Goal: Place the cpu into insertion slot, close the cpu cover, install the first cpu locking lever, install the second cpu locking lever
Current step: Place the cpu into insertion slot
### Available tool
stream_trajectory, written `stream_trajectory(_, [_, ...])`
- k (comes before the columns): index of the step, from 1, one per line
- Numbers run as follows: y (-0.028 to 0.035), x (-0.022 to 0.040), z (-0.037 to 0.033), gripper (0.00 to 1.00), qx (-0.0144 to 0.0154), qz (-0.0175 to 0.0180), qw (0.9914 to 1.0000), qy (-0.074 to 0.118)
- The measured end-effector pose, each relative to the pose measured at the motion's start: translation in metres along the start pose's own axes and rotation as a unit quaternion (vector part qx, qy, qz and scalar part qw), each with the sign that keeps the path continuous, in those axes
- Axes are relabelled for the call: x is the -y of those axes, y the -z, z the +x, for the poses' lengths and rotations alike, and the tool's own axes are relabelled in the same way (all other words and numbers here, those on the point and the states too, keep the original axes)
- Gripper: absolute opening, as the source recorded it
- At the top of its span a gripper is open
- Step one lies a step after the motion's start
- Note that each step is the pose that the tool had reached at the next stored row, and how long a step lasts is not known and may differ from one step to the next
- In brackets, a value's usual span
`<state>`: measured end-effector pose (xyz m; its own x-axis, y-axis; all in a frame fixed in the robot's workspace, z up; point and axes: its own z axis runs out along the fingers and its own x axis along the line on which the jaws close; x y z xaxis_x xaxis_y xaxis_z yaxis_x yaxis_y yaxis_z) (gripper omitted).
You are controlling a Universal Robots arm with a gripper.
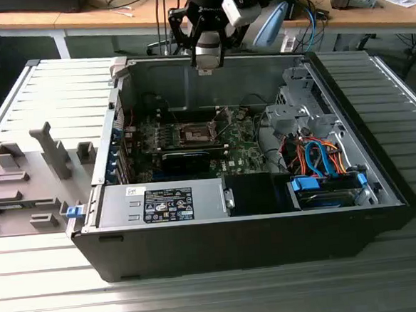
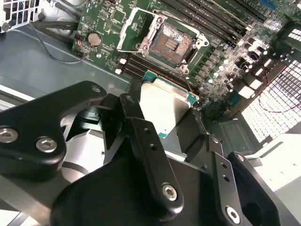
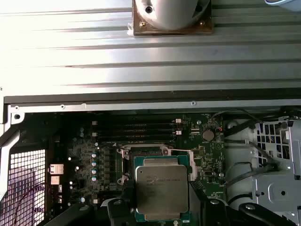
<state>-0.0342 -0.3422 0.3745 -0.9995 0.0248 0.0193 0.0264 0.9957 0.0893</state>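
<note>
Grey ribbed metal is the table (image 1: 204, 299), the biggest thing I see, and the computer case (image 1: 235, 243) lies on it on its side. The open side faces up, I think so that the arm can come in from above.

On the floor of the case is the green board (image 1: 242, 153), flat and free of cables in its middle part.

In the exterior view the gripper (image 1: 208, 62) hangs above the back wall of the case, high over the board and not touching anything in the case.

The slot (image 2: 171, 44) sits in the middle of the board, a dark square with a silver rim, and nothing is in it. Its cover (image 2: 126, 34), a thin silver frame, seems swung up to one side, which leaves the slot free for loading.

The chip (image 3: 162, 190) is the smallest thing and it is not yet placed. The black fingers (image 2: 143, 136) pinch it by two opposite edges, and its metal top looks toward the first wrist view. I judge this hold is chosen so that the underside stays free and flat to meet the slot. In the first wrist view the chip hangs partly over the slot's near edge, in the second it hangs clear of the slot, well apart in height.
</note>
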Motion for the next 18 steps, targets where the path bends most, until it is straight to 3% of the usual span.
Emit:
stream_trajectory(13, [-0.0042,0.0004,0.0000,0.55,0.0000,0.0000,1.00000,0.000])
stream_trajectory(15, [-0.0212,0.0077,-0.0005,0.55,0.0000,0.0000,1.00000,0.000])
stream_trajectory(18, [-0.0216,0.0078,-0.0005,0.55,0.0000,0.0000,1.00000,0.000])
